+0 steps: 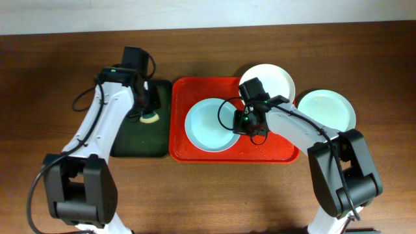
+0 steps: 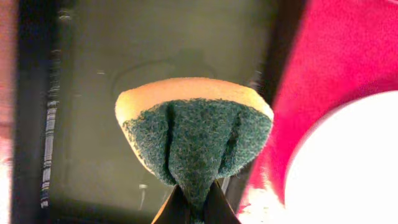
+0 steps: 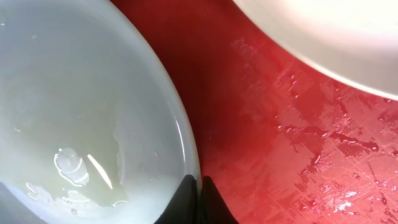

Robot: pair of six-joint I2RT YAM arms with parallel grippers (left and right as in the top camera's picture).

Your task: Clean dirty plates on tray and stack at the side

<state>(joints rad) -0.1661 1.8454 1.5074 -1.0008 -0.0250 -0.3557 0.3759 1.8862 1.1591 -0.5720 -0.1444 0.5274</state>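
A pale blue-green plate lies on the left half of the red tray. My right gripper is shut on this plate's right rim, one finger inside the rim and one outside; the right wrist view shows the wet plate pinched at my gripper. A white plate overlaps the tray's far right corner. Another pale plate rests on the table right of the tray. My left gripper is shut on a green-and-yellow sponge above the dark green tray.
The dark green tray lies directly left of the red tray. Water droplets speckle the red tray floor beside the held plate. The white plate's edge is close above my right gripper. Bare wooden table surrounds both trays.
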